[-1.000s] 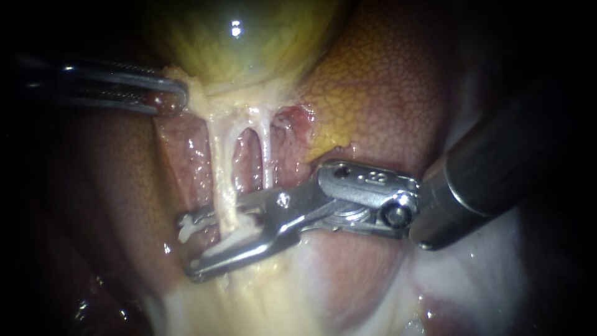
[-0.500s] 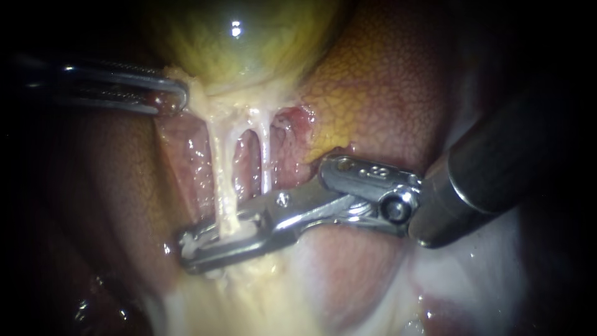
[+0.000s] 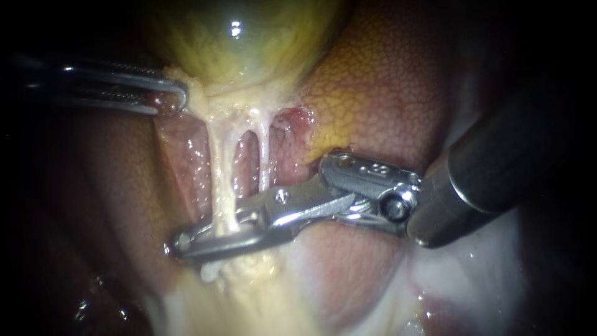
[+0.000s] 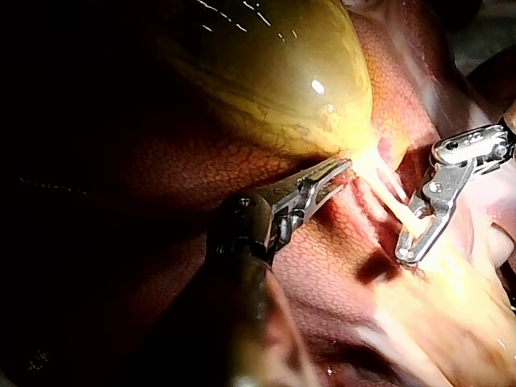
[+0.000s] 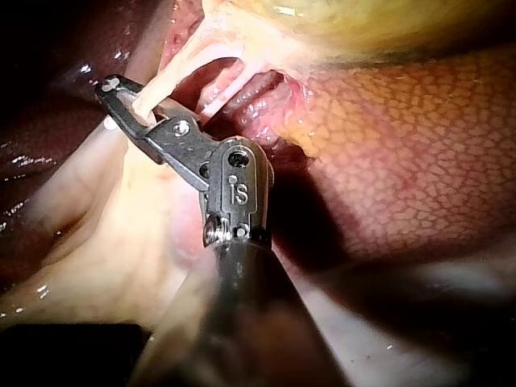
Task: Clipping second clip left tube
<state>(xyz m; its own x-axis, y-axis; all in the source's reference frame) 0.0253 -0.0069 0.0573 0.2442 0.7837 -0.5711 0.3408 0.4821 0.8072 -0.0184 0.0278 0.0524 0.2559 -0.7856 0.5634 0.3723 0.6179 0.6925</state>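
Note:
Two pale tubes run down from the gallbladder (image 3: pixel 242 43): the thicker left tube (image 3: pixel 222 168) and the thin right tube (image 3: pixel 264 152). My right instrument (image 3: pixel 185 242) comes in from the right, and its jaws are shut on the left tube low down, squeezing it from both sides. A small white bit (image 3: pixel 209 271) shows just under the jaws. In the right wrist view the right instrument (image 5: pixel 121 90) holds the same tube (image 5: pixel 153 89). My left instrument (image 3: pixel 174 94) is shut on pale tissue at the gallbladder's neck, and the left wrist view shows this left instrument (image 4: pixel 334 171) too.
Mottled liver (image 3: pixel 385 99) lies behind and to the right of the tubes. Pale fatty tissue (image 3: pixel 249 298) spreads below the right jaws. The right instrument's dark shaft (image 3: pixel 497 168) fills the right side.
The right instrument's jaws have closed from open onto the left tube, pinching it. The left instrument has held still.

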